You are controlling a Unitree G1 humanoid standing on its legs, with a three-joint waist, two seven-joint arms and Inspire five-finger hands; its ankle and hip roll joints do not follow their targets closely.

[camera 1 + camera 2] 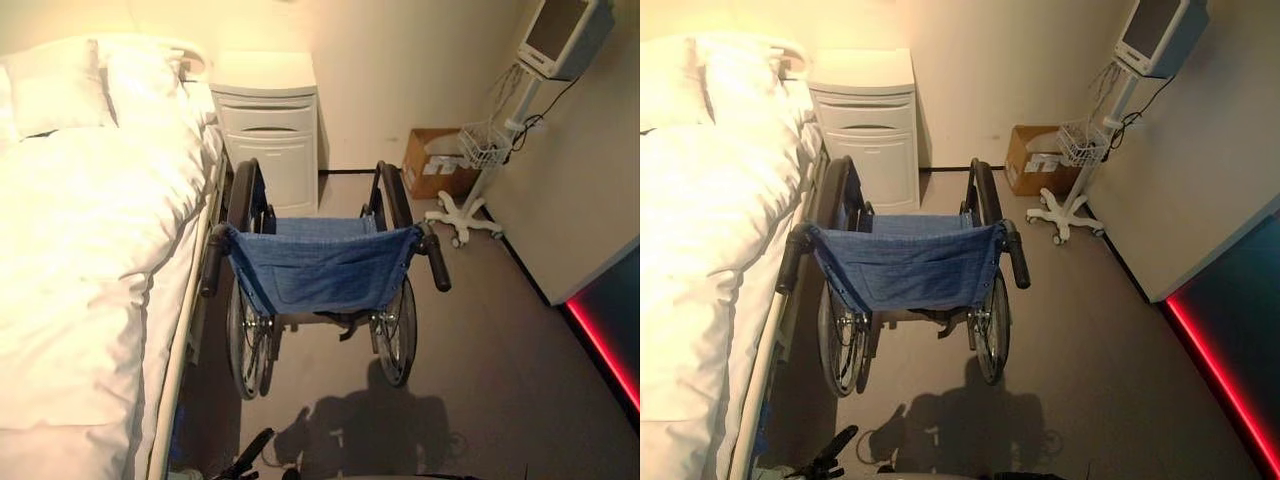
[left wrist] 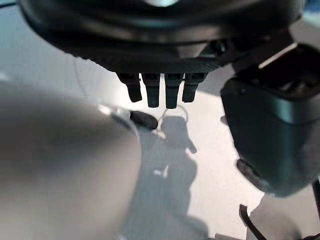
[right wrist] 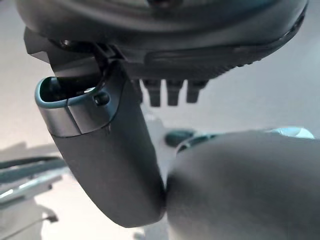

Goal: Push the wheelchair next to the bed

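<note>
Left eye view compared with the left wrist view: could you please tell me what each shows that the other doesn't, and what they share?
Left eye view's own: the wheelchair beside the bed, a white cabinet, a cardboard box and a monitor stand. Left wrist view's own: the left hand from close up, fingers relaxed, holding nothing. Shared: the grey floor.

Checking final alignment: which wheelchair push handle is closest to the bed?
The left push handle of the wheelchair. It sits right beside the bed edge, while the right push handle stands out over open floor.
</note>
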